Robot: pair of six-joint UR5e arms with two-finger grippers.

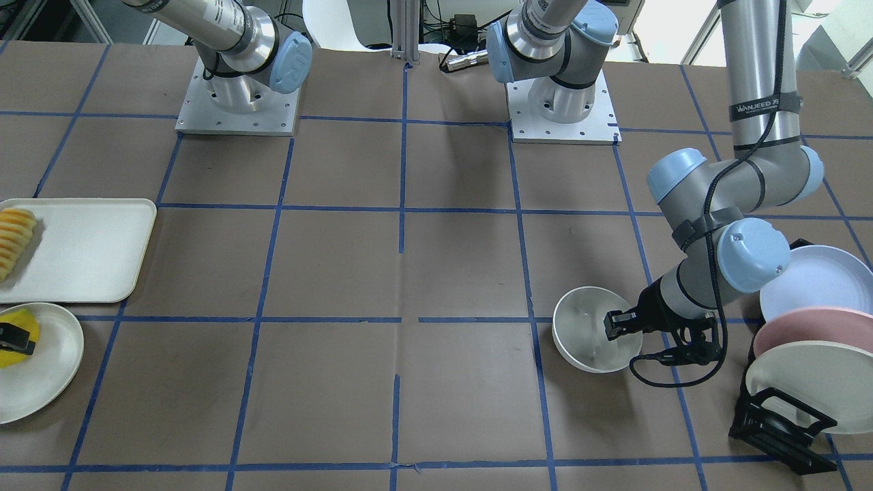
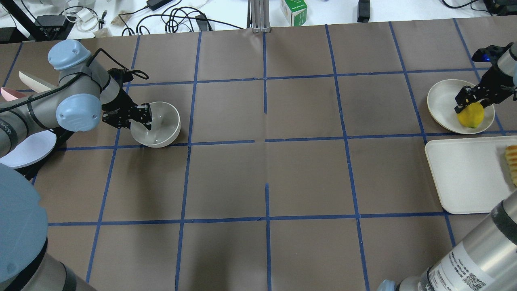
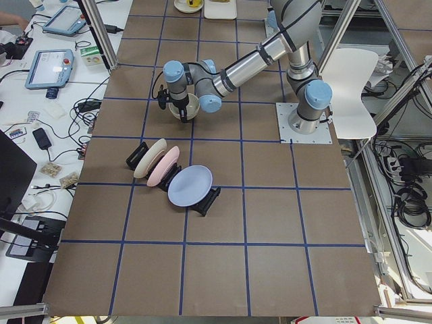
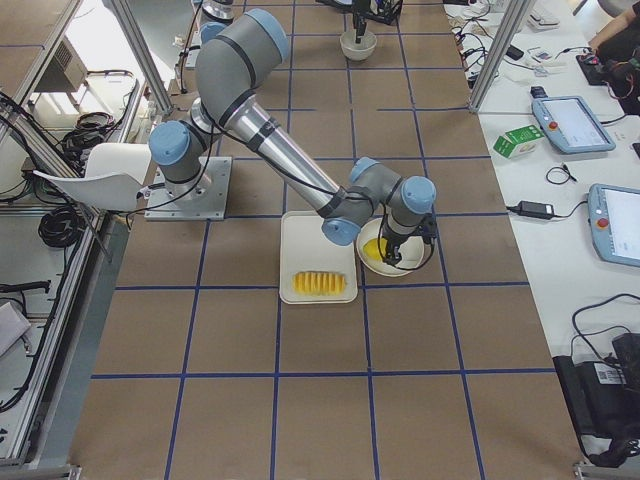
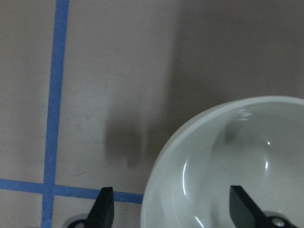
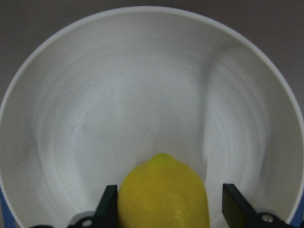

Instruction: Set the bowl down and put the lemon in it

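Note:
The off-white bowl (image 2: 161,121) sits on the table on my left side; it also shows in the front view (image 1: 586,334) and the left wrist view (image 5: 228,161). My left gripper (image 2: 143,117) is open and straddles the bowl's near rim, one finger inside and one outside. The yellow lemon (image 2: 470,115) lies on a shallow white plate (image 2: 442,97) at the far right. My right gripper (image 2: 470,106) is open with a finger on each side of the lemon (image 6: 164,194); a gap shows beside one finger.
A white tray (image 2: 464,173) with sliced pale-orange food (image 2: 512,161) lies next to the plate. A black rack of upright pastel plates (image 1: 811,327) stands close behind my left arm. Blue tape lines grid the brown table.

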